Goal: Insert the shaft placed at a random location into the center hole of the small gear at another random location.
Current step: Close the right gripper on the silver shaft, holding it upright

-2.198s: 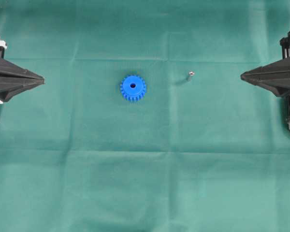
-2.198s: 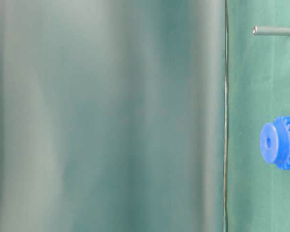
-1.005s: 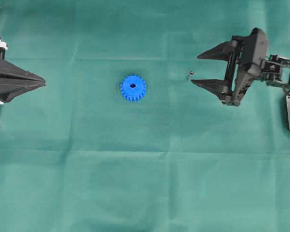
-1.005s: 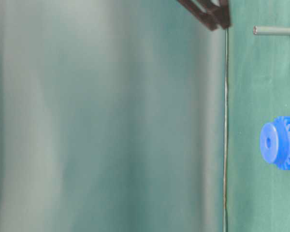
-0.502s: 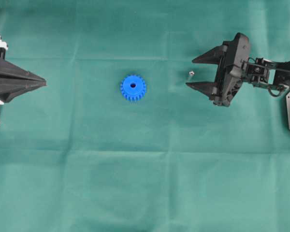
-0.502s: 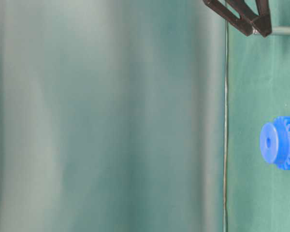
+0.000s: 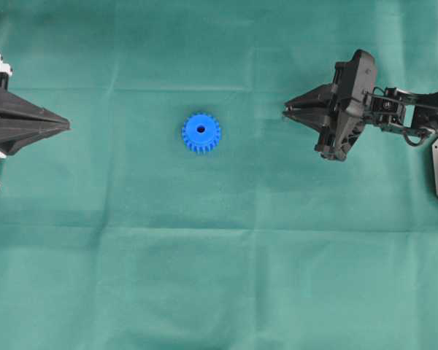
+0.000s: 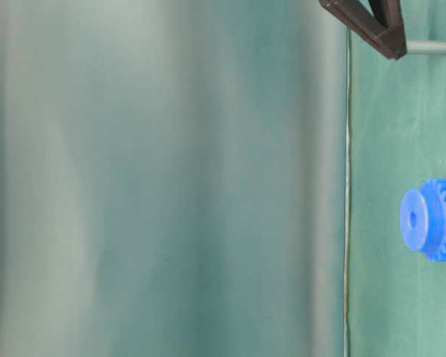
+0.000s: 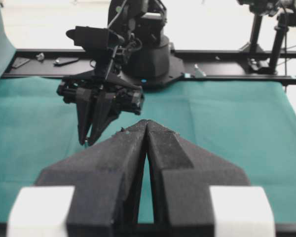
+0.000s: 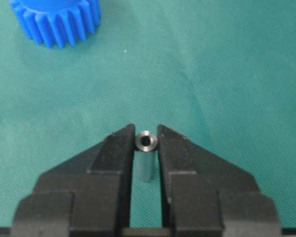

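Right gripper (image 10: pixel 147 143) now over and clamped around the shaft (image 10: pixel 146 157).

Upright shaft (image 10: pixel 146 148); flat blue gear (image 7: pixel 201 132)

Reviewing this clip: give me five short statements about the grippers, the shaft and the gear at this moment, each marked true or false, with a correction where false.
1. The right gripper has its fingers closed on the shaft. True.
2. The shaft already sits in the center hole of the small gear. False: the hole is empty and the shaft stands apart from the gear, between the right gripper's fingers.
3. The left gripper is shut and holds nothing. True.
4. The small gear lies between the two grippers in the overhead view. True.
5. The left gripper touches the gear. False: it sits at the left edge, well clear of it.
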Robot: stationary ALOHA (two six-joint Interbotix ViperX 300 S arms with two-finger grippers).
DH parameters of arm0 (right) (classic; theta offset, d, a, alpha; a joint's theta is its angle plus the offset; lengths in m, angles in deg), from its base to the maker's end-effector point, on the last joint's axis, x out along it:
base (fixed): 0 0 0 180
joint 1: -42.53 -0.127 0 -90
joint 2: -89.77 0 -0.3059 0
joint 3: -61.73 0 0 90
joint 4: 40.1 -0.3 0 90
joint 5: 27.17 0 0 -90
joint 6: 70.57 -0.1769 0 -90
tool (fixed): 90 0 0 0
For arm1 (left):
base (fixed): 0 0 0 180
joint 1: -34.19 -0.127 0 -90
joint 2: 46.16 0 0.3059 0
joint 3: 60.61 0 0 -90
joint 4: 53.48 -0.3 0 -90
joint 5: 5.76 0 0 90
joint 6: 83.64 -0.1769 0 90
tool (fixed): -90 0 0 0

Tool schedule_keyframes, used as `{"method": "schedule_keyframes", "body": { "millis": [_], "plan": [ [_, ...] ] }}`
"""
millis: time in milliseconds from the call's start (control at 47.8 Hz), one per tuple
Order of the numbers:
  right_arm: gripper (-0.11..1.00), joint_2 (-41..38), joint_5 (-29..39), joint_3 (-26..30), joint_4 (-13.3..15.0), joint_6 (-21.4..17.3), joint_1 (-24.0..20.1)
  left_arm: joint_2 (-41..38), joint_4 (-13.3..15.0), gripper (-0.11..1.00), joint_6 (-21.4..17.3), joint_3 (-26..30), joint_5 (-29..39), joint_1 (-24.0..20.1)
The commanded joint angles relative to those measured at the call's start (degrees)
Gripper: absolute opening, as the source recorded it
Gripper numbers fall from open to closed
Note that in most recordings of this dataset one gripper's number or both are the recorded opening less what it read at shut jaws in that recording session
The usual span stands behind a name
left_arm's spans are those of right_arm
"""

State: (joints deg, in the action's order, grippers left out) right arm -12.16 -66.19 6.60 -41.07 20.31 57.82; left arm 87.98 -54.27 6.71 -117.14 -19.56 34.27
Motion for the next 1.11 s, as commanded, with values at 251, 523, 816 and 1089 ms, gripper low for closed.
{"method": "schedule_keyframes", "body": {
  "millis": [251, 523, 816, 1089],
  "plan": [
    [0.13, 4.13, 2.55, 2.29, 0.09, 0.00, -0.35, -0.53, -0.18, 0.00, 0.35, 1.41, 0.70, -0.18],
    [0.13, 11.95, 14.94, 5.98, 0.09, 0.35, -0.35, -0.62, -0.18, 0.00, 0.35, 1.41, 0.70, -0.18],
    [0.13, 13.54, 17.58, 6.77, 0.26, 0.62, -0.44, -0.70, -0.09, 0.00, 0.35, 1.41, 0.70, -0.18],
    [0.13, 10.72, 15.73, 9.76, 0.18, 0.35, -1.67, -0.88, -0.09, 0.00, 0.26, 1.32, 0.70, -0.18]
  ]
}}
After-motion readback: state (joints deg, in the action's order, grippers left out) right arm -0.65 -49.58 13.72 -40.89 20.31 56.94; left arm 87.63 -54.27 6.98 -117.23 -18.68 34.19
